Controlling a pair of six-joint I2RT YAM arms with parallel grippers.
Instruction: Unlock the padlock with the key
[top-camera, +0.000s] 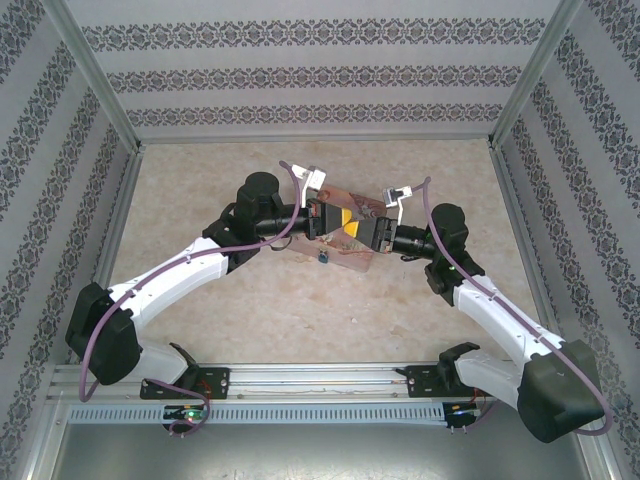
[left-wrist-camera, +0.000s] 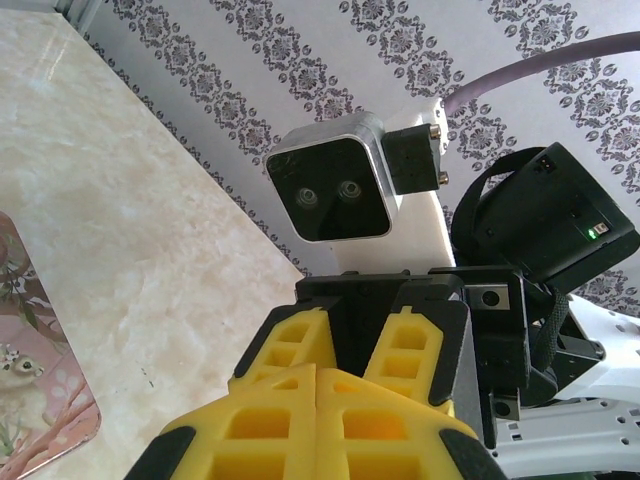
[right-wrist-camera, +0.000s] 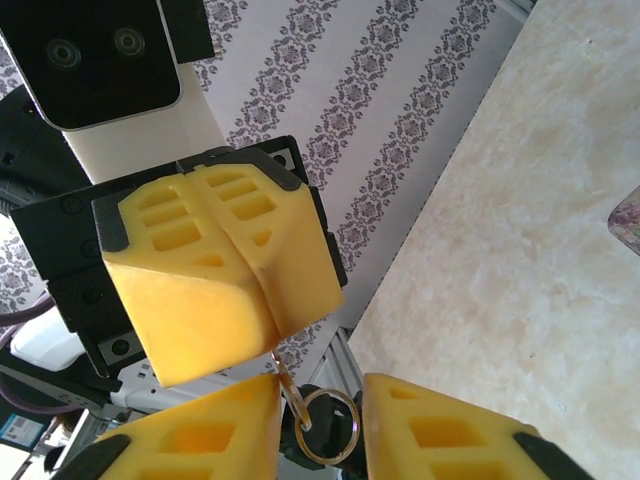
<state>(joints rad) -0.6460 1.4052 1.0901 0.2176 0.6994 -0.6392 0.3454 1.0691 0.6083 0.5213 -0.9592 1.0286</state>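
Your left end effector (right-wrist-camera: 268, 325) is clamped shut on the key (right-wrist-camera: 283, 378). Only a thin metal stem shows, coming out of the fingertip seam. Its long axis runs in line with the fingers, pointing straight at your right end effector (right-wrist-camera: 322, 400). The key ring (right-wrist-camera: 327, 425) hangs off the stem's end.

The right jaws are narrow and sit either side of that ring, with a sliver of gap on each side.

The padlock (top-camera: 323, 257) is just at the near edge of the pink tin (left-wrist-camera: 40, 400), below the left fingers. It's too small to tell its axis or which way the shackle points. The tin lies flat on the counter (left-wrist-camera: 150, 220), illustrated face up.

Both arms reach forward and inward with elbows bent, wrists turned tip to tip above the tin.
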